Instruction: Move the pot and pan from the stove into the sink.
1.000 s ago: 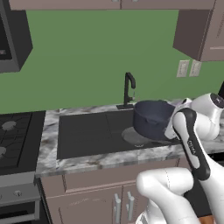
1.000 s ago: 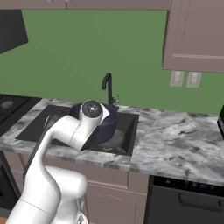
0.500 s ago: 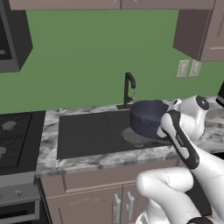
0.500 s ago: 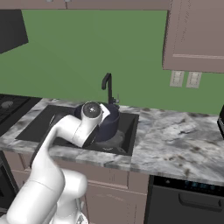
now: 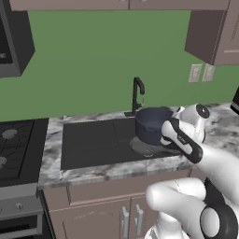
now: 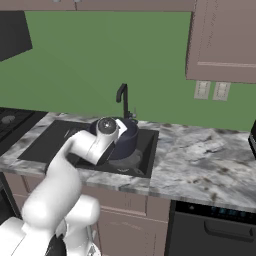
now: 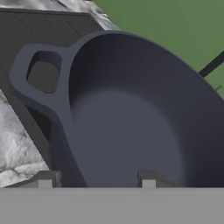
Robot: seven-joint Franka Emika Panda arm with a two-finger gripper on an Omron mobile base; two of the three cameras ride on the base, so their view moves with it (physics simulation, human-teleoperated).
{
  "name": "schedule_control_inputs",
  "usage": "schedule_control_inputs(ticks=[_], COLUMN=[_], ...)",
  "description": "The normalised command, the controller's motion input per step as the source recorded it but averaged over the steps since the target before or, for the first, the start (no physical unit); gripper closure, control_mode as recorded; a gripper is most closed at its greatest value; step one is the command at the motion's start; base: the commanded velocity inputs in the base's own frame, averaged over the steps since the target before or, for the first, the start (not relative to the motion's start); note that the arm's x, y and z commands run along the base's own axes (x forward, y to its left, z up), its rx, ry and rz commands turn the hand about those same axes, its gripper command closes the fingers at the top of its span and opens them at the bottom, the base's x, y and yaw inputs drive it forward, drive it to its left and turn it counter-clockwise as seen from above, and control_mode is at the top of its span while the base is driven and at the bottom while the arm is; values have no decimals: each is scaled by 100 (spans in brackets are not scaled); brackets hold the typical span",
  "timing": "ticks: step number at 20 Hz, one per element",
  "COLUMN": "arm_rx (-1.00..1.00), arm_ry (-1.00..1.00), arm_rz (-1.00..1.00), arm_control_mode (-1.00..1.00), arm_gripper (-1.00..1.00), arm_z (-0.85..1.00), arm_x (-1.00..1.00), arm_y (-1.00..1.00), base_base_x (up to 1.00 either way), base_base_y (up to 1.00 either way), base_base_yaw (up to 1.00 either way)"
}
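Observation:
The dark blue-grey pot hangs tilted over the right part of the sink, just in front of the black faucet. My gripper is shut on its right rim. In the hand view the gripper straddles the pot's wall, and one loop handle shows at the upper left. Below the pot lies the grey pan on the sink's floor, also the pan under the pot. The stove stands at the far left with bare burners.
Marbled stone counter runs right of the sink, with a dark appliance front below it. Wall outlets and upper cabinets are above. A dark hood hangs over the stove.
The gripper has carried the pot a little to the left, further over the sink basin and above the pan. The forearm has swung in with it.

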Motion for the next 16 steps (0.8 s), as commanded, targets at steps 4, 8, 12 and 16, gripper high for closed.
schedule_control_inputs(ticks=[4, 8, 12, 16], arm_rx=[-1, 0, -1, -1], arm_ry=[0, 0, 0, 0], arm_rz=[0, 0, 0, 0], arm_control_mode=[-100, -100, -100, -100], arm_gripper=[100, 100, 100, 100], arm_z=[-22, -24, -26, -28], arm_x=[39, 34, 34, 33], arm_y=[0, 0, 0, 0], base_base_x=[0, 0, 0, 0], base_base_y=[0, 0, 0, 0], base_base_yaw=[0, 0, 0, 0])
